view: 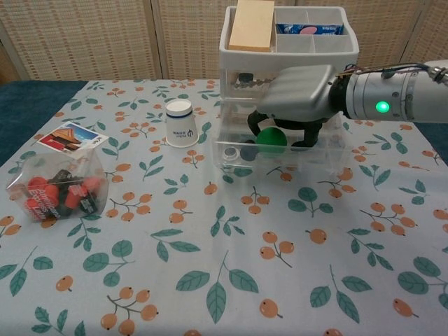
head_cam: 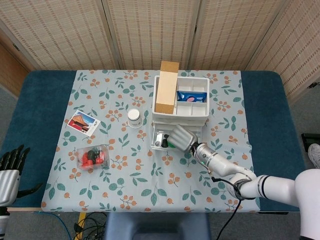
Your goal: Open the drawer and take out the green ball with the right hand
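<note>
Head view: the right hand (head_cam: 182,137) covers the open drawer (head_cam: 161,140) at frame centre; the left hand (head_cam: 10,170) rests spread at lower left.

Chest view: right-hand fingers (view: 253,120) curl around the green ball (view: 270,138) in the drawer; grip uncertain.

In the head view the right hand (head_cam: 182,138) covers nearly all of the green ball (head_cam: 171,144); whether its fingers touch the ball cannot be told. The left hand (head_cam: 10,167), at eight o'clock, is cut by the frame's edge. Small dark items in the drawer (view: 231,159) are too small to identify.
</note>
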